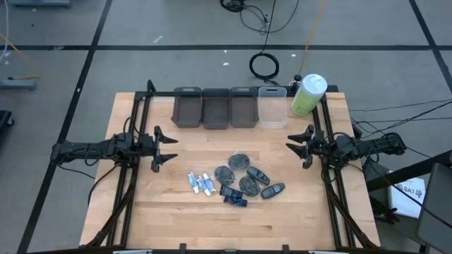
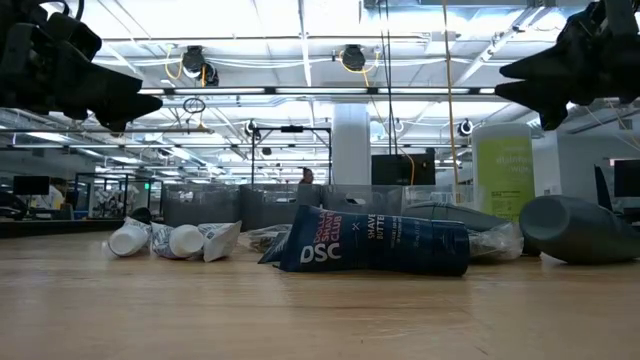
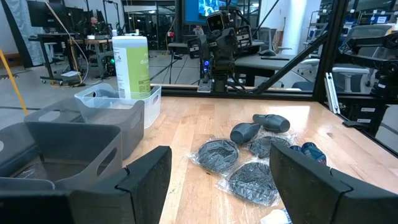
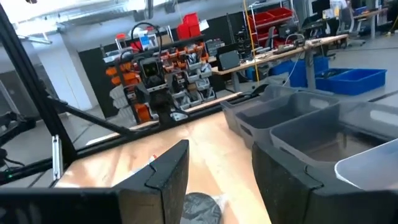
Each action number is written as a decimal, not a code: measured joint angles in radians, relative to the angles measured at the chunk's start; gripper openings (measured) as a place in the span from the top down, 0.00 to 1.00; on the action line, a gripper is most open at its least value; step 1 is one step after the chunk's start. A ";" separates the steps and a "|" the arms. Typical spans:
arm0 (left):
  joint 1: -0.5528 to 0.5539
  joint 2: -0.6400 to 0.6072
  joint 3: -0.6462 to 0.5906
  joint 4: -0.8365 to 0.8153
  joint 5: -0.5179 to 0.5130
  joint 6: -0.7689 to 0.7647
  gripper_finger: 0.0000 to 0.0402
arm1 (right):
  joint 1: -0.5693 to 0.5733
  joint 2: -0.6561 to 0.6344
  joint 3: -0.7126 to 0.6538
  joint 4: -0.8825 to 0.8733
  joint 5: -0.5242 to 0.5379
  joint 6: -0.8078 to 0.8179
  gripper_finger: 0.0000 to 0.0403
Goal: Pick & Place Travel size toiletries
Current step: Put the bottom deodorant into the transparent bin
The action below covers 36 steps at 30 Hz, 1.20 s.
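Observation:
The toiletries lie in a cluster at the table's middle: white-and-blue tubes (image 1: 200, 183), round dark grey discs (image 1: 239, 161) in clear wrap, dark oval pieces (image 1: 272, 190) and dark blue packets (image 1: 234, 195). The low view shows the tubes (image 2: 172, 240), a blue packet (image 2: 375, 241) and an oval piece (image 2: 578, 229) resting on the wood. My left gripper (image 1: 169, 149) hovers open above the table's left part, short of the cluster. My right gripper (image 1: 293, 144) hovers open above the right part. The left wrist view shows the discs (image 3: 219, 154) and the ovals (image 3: 260, 126) ahead of its fingers.
Three dark grey bins (image 1: 215, 108) and one clear bin (image 1: 272, 106) stand in a row along the far edge. A big green bottle with a white cap (image 1: 308, 94) stands at the far right corner. Bare wood lies near the table's near edge (image 1: 233, 226).

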State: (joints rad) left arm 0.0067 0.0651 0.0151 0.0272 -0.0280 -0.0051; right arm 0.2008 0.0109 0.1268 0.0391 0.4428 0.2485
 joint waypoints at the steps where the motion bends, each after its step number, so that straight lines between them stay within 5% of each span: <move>1: 0.000 0.000 0.000 0.000 0.000 0.000 0.34 | -0.001 0.000 0.000 0.006 0.003 -0.011 0.59; 6: 0.000 0.000 0.000 0.000 0.000 0.000 0.34 | -0.005 0.000 0.000 0.047 0.049 -0.011 0.59; 11: 0.000 0.000 0.000 0.000 0.000 0.000 0.34 | 0.004 0.067 -0.028 0.275 -0.234 0.053 0.59; 16: 0.000 0.000 0.000 0.000 0.000 0.000 0.34 | 0.079 0.297 -0.048 0.705 -0.465 0.106 0.59; 22: 0.000 0.000 0.000 0.000 0.000 0.000 0.34 | 0.262 0.670 0.082 0.876 -0.390 -0.060 0.54; 25: 0.000 0.000 0.000 0.000 0.000 0.000 0.34 | 0.336 0.828 0.222 0.802 -0.383 -0.169 0.49; 29: 0.000 0.000 0.000 0.000 0.000 0.000 0.34 | 0.423 0.972 0.434 0.462 -0.272 -0.205 0.41; 33: 0.000 0.000 0.000 0.000 0.000 0.000 0.34 | 0.480 1.100 0.621 0.059 -0.081 -0.095 0.36; 36: 0.000 0.000 0.000 0.000 0.000 0.000 0.34 | 0.497 1.181 0.701 -0.088 -0.074 0.020 0.36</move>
State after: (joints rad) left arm 0.0068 0.0650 0.0154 0.0277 -0.0282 -0.0051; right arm 0.6978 1.1915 0.8282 -0.0486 0.3689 0.2687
